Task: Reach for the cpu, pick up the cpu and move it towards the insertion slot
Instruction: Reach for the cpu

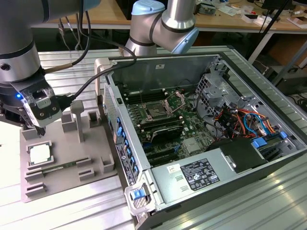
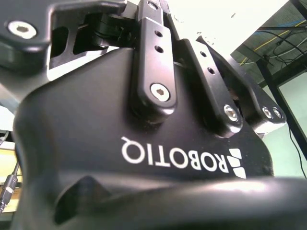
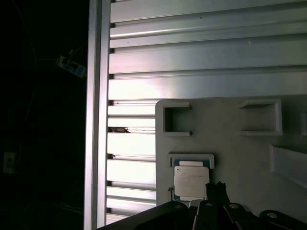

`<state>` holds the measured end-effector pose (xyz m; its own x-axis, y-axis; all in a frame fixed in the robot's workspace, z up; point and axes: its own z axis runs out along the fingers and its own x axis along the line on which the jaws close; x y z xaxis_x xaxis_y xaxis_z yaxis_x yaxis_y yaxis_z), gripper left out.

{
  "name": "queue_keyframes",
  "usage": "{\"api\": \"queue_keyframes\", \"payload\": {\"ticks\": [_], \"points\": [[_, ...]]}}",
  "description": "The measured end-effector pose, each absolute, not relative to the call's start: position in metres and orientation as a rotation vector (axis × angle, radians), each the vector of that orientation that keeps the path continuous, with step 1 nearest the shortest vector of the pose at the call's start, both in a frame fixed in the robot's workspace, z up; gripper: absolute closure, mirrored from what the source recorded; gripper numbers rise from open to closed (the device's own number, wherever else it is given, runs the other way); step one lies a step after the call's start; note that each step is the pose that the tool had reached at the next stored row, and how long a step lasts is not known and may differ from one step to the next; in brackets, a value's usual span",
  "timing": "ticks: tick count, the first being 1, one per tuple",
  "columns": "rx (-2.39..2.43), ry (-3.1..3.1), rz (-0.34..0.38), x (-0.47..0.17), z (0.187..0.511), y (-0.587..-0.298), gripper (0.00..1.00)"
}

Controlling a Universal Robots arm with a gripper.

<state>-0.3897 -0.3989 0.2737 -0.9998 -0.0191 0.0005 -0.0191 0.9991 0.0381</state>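
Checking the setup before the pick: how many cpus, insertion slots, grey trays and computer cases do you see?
cpu: 1
insertion slot: 1
grey tray: 1
computer case: 1
Total: 4

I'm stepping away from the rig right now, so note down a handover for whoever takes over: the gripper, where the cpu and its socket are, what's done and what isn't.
Gripper: hangs just above the grey tray, close over the cpu, and is not holding it.
Cpu: lies flat in its recess in the tray, to the exterior view's left of the open computer case.
Insertion slot: on the green board inside the case, with no chip in it.
Done: the reach has brought the gripper next to the cpu.
Left: the cpu is not picked up and not moved towards the slot.
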Motion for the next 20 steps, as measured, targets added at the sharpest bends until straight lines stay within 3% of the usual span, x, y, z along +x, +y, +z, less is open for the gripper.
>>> {"api": "queue_keyframes", "payload": {"ticks": [20], "points": [[0.030,-3.140,-0.060,-0.3898,0.2688,-0.3989,0.89]]}}
